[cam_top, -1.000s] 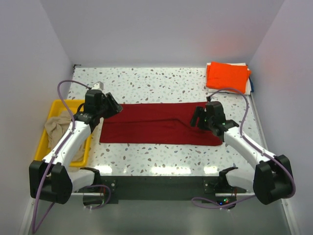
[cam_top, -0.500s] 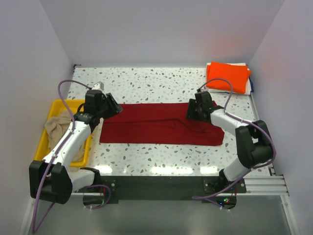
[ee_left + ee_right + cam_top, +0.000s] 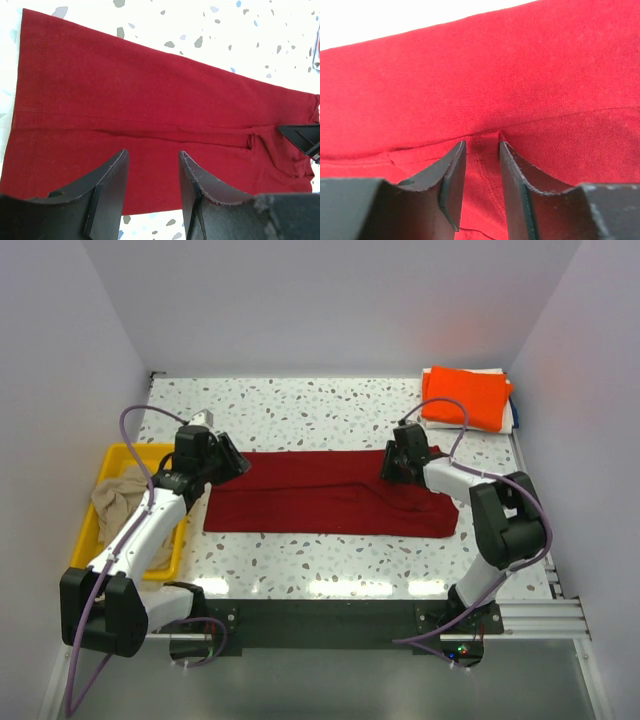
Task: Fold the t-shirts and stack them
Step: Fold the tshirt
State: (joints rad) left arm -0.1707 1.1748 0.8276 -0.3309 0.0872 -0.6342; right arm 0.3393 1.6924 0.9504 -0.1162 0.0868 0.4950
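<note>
Hovering over dark red t-shirt (image 3: 320, 495), left gripper (image 3: 152, 155) half open, empty, right gripper (image 3: 481, 146) narrowly parted astride a crease, holding nothing

- Right wrist view: the dark red t-shirt (image 3: 520, 85) runs past the left, right and near frame edges.
- Top view: the right gripper (image 3: 397, 462) covers the cloth beneath it.
- The left arm (image 3: 150, 525) hides the right part of the beige t-shirt (image 3: 115, 495) in the yellow tray (image 3: 88, 527).
- A white item (image 3: 511, 412) under the orange t-shirt (image 3: 465, 395) shows only its edge and cannot be identified.
</note>
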